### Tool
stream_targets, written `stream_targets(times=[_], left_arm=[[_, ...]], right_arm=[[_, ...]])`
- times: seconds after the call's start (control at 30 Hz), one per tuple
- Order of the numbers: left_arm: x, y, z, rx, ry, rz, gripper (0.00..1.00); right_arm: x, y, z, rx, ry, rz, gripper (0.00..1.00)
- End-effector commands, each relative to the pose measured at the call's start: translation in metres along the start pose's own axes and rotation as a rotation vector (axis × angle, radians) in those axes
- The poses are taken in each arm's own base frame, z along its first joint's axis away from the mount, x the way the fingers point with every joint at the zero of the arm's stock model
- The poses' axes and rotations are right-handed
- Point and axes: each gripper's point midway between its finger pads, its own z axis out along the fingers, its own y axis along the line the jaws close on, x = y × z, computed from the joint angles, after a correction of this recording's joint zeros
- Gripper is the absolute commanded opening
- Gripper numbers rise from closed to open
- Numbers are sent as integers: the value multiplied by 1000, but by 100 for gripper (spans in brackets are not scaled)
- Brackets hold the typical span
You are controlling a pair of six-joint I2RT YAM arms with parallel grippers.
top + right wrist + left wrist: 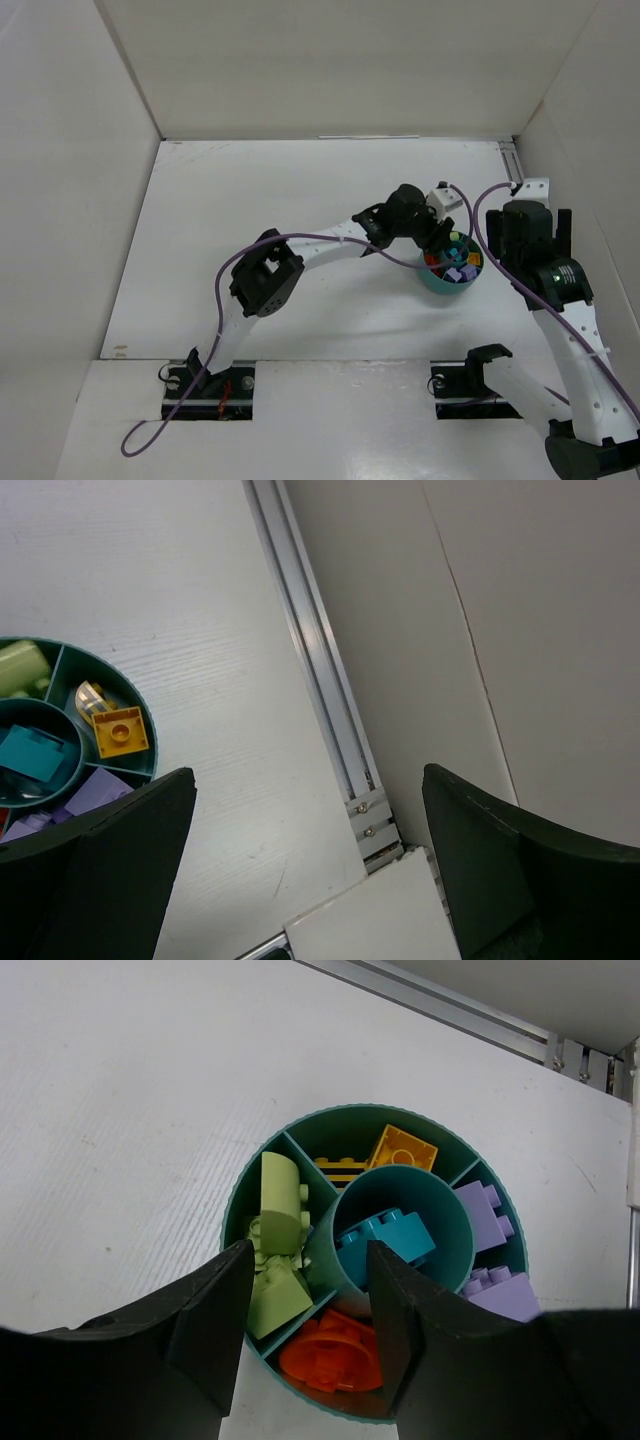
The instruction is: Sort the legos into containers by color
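Teal bowl (447, 289) sat near the right edge of the table (300, 180). The left wrist view showed legos (385, 1240) in every part; the right wrist view cut most off. Left claw (308, 1290) and right claw (308, 780) were spread apart, empty.

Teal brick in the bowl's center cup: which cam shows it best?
Left wrist: the teal brick sits near frame center, studs visible. Right wrist shows it small at the left edge. Top external: bowl visible, brick too small to tell.
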Motion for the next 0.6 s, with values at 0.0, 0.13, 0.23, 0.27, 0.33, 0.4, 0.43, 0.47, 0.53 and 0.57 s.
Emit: stream_targets(times=[0.0,0.13,0.23,0.27,0.33,0.4,0.43,0.47,0.53,0.57], left_arm=[[-44,-11,-5,42,-102,19,46],[-62,-16,-14,46,-138,23,51],[-78,-6,-31,23,-166,4,59],[-86,-5,-38,30,-185,-8,65],[-101,7,-65,9,-220,-43,81],[-132,8,-100,-11,-310,-53,94],[-117,23,-111,-49,-296,-108,100],[-120,30,-125,-98,-319,-130,100],[-123,36,-161,-205,-345,-181,100],[-120,42,-175,-275,-345,-210,100]], right_arm=[[-12,-1,1,7,-44,40,99],[-12,-1,1,7,-44,40,99],[-12,-1,1,7,-44,40,99],[-15,-3,0,7,-51,46,99],[-18,-2,-2,-4,-59,52,99],[-20,4,1,-29,-57,48,99],[-23,9,4,-43,-61,50,99],[-23,18,6,-78,-53,39,99],[-32,26,8,-116,-83,49,99],[-35,34,13,-140,-81,23,99]])
